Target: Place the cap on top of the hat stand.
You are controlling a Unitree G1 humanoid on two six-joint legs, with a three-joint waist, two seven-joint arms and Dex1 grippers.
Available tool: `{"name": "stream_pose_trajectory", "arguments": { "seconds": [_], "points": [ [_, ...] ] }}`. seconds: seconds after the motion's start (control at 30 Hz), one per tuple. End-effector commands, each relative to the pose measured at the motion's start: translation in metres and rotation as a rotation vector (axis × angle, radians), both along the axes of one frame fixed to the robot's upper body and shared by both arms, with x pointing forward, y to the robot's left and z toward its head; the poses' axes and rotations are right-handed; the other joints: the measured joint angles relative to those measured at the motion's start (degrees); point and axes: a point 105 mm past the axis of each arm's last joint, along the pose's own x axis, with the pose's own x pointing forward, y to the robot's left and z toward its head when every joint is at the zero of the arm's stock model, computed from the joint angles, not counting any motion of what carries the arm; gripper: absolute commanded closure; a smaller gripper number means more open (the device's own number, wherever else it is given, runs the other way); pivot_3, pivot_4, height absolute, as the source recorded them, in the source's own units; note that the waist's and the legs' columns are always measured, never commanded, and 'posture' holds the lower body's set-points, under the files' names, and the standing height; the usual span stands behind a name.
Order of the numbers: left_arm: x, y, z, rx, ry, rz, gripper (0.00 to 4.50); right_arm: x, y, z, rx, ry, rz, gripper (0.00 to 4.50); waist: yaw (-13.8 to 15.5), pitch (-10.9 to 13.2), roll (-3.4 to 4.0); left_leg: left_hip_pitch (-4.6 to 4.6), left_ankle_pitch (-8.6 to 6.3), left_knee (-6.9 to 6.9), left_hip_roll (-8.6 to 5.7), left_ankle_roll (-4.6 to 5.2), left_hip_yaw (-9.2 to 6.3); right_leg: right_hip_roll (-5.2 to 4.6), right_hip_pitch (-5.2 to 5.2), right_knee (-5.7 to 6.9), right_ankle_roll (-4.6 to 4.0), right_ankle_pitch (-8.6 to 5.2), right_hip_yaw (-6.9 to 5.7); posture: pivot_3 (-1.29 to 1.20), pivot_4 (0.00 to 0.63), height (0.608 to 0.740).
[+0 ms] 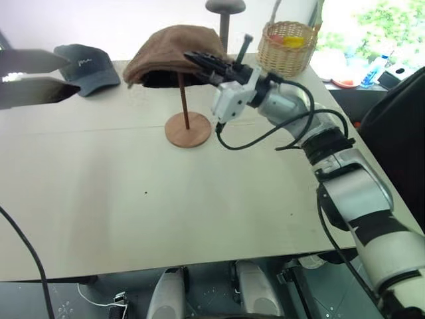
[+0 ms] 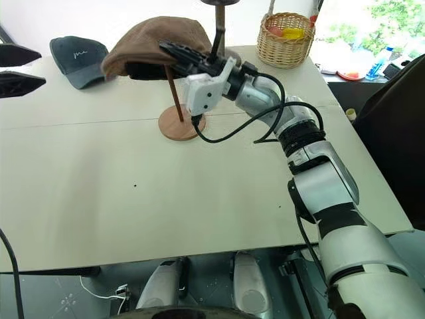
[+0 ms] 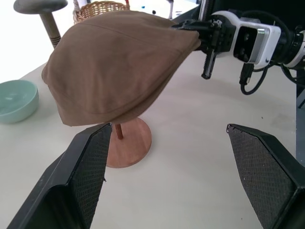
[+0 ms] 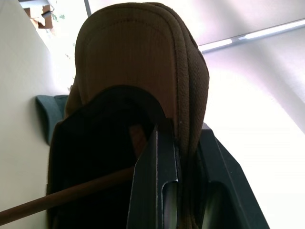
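Right gripper (image 1: 199, 61) pinches the cap (image 1: 174, 48) rim; centre it over the hat stand (image 1: 186, 126) before you let go.

Soft brown flat cap (image 3: 119, 71): matt, finely ribbed cloth. Reddish-brown wooden hat stand (image 1: 188, 127): smooth, satin. Pale woven wicker basket (image 1: 287, 48): rough. Dark grey baseball cap (image 1: 86, 66): matt fabric.
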Motion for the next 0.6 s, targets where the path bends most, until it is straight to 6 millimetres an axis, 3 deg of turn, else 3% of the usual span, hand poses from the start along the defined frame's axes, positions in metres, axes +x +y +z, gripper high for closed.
{"name": "stream_pose_trajectory", "arguments": {
  "seconds": [0.03, 0.2, 0.23, 0.27, 0.4, 0.6],
  "points": [
    [-0.012, 0.004, 0.017, 0.004, -0.066, 0.019, 0.47, -0.016, 0.004, 0.014, 0.051, -0.054, 0.102, 4.45, 0.0, 0.0, 0.00, 0.00, 0.00, -0.01, 0.00, 0.00, 0.00, 0.01, -0.01, 0.00, 0.00, 0.00, 0.00, 0.00, 0.150, 0.740],
    [-0.011, 0.002, 0.018, 0.003, -0.071, 0.025, 0.47, -0.006, 0.008, 0.005, 0.064, 0.029, 0.080, 4.45, -0.1, 0.0, 0.00, 0.10, 0.00, -0.09, 0.00, 0.00, 0.01, 0.03, -0.01, 0.06, -0.02, -0.02, 0.04, 0.00, 0.150, 0.740],
    [-0.011, 0.001, 0.018, 0.005, -0.071, 0.023, 0.47, -0.003, 0.007, 0.004, 0.067, 0.052, 0.065, 3.66, -0.1, 0.0, 0.00, 0.11, 0.00, -0.10, 0.00, 0.00, 0.00, 0.03, 0.00, 0.06, -0.03, -0.02, 0.04, 0.00, 0.150, 0.740],
    [-0.011, 0.000, 0.018, 0.006, -0.070, 0.021, 0.47, 0.000, 0.006, 0.004, 0.069, 0.071, 0.050, 3.34, -0.1, 0.0, 0.00, 0.12, 0.00, -0.09, 0.00, 0.00, 0.01, 0.03, 0.01, 0.06, -0.03, -0.02, 0.04, 0.00, 0.150, 0.740],
    [-0.007, -0.002, 0.018, 0.002, -0.071, 0.013, 0.47, 0.010, -0.002, -0.003, 0.039, 0.136, -0.011, 1.38, 0.2, 0.0, 0.00, 0.12, 0.00, -0.07, 0.00, -0.01, 0.01, 0.03, 0.04, 0.06, -0.03, -0.02, 0.05, 0.00, 0.150, 0.740],
    [-0.001, -0.007, 0.017, -0.004, -0.071, -0.016, 0.47, 0.009, -0.031, -0.012, 0.016, 0.214, -0.061, 1.38, 0.2, 0.0, 0.00, 0.13, 0.00, -0.03, 0.00, -0.01, 0.01, 0.03, 0.07, 0.06, -0.02, -0.02, 0.05, 0.00, 0.150, 0.740]
  ]
}}
